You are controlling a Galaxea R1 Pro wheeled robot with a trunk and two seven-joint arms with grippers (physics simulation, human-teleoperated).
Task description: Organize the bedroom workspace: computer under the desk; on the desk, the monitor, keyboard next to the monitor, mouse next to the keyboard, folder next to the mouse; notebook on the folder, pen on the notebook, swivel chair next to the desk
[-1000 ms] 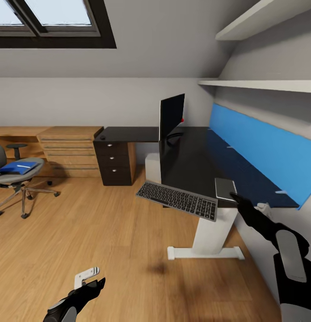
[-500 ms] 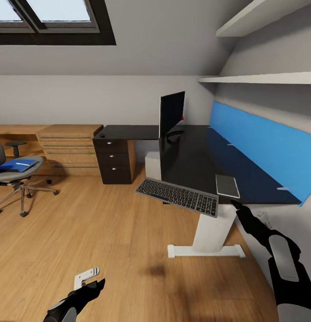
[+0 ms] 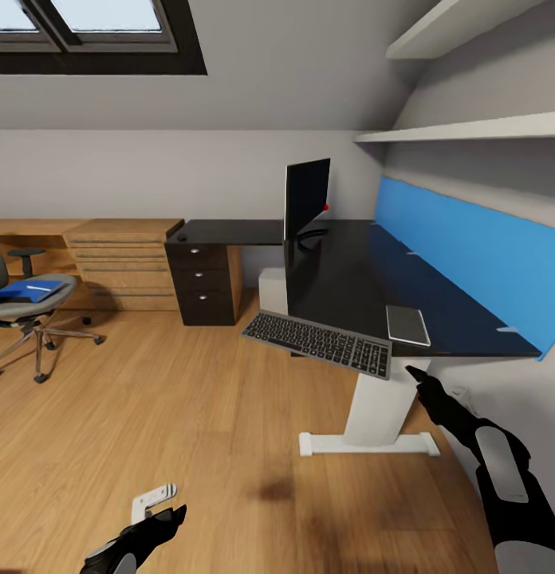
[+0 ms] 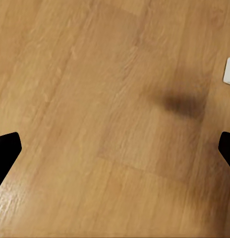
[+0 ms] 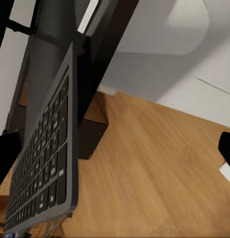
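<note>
Right wrist: keyboard [image 5: 43, 163] beside open jaws.

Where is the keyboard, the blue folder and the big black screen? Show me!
keyboard [image 3: 319, 344], head view, middle of its keys.
folder [image 3: 24, 290], head view, blue cover, on the chair seat.
monitor [image 3: 306, 196], head view, centre of the black screen.

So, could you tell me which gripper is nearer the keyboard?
The right gripper, just to the right of the keyboard at the desk's near end; the left gripper hangs low over the floor.

No readable text (keyboard [image 3: 319, 343] legends blurred)
</note>
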